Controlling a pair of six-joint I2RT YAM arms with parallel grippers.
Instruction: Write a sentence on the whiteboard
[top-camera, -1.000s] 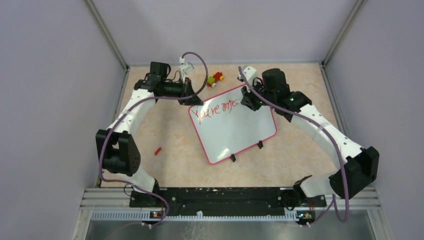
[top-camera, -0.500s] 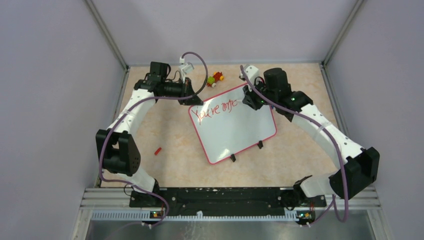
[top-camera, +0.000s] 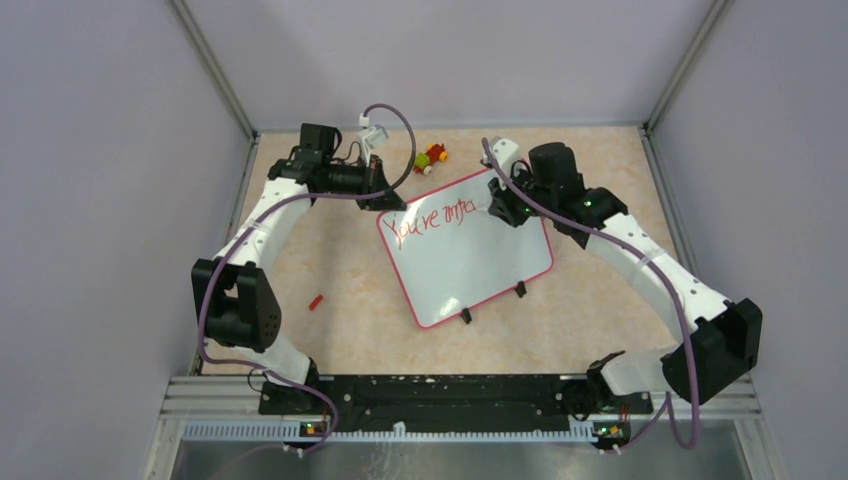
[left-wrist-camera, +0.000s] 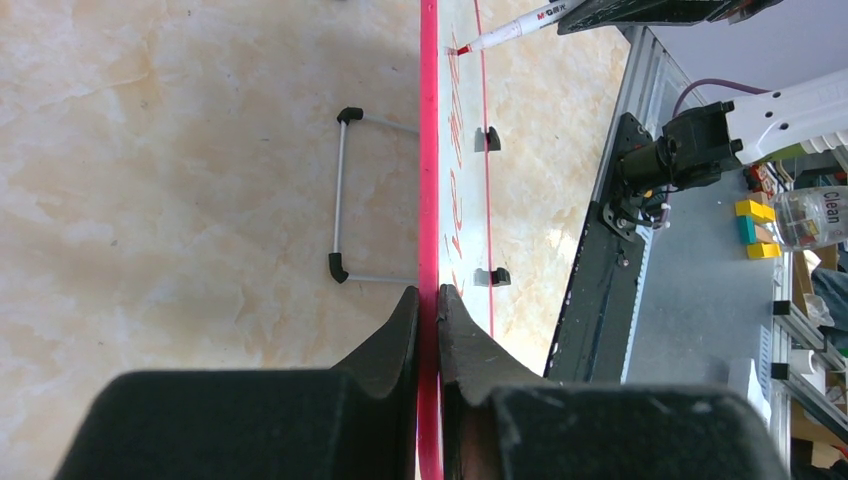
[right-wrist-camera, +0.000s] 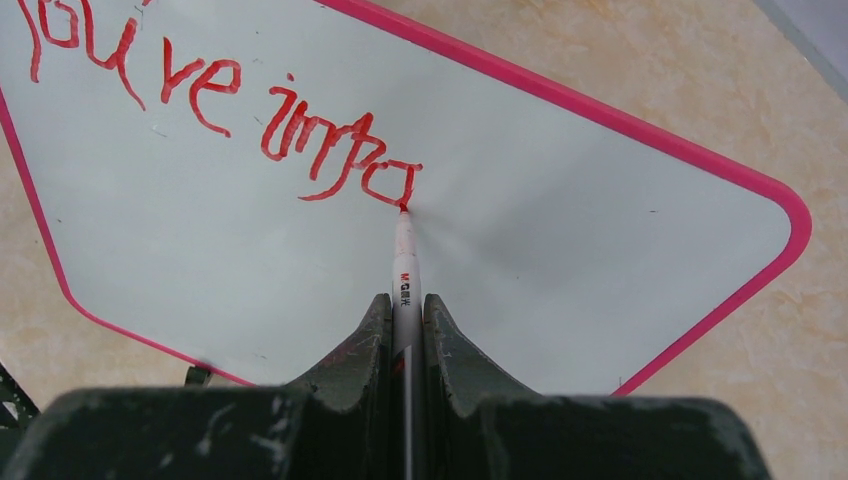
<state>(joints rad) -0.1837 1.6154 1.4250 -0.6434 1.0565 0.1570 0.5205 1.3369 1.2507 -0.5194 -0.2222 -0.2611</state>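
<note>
The whiteboard (top-camera: 470, 265), white with a pink rim, lies tilted mid-table. My left gripper (top-camera: 385, 203) is shut on its far-left corner; in the left wrist view the pink rim (left-wrist-camera: 429, 150) runs straight between the gripper (left-wrist-camera: 428, 295). My right gripper (right-wrist-camera: 405, 300) is shut on a white marker (right-wrist-camera: 405, 270) whose red tip touches the board (right-wrist-camera: 560, 240). The sentence (right-wrist-camera: 220, 110) in red reads "You're impo" and ends at the tip. From above, the lettering (top-camera: 430, 220) runs along the top edge toward the right gripper (top-camera: 497, 208).
A small red cap (top-camera: 316, 302) lies on the table left of the board. A colourful toy (top-camera: 431, 156) and a small white piece (top-camera: 372, 132) sit near the back wall. Two black clips (top-camera: 466, 316) edge the board; a wire stand (left-wrist-camera: 340, 195) shows beneath it.
My right gripper has shifted slightly right along the writing line with the marker, and the lettering has grown by a stroke or two. The left arm and the board have stayed put.
</note>
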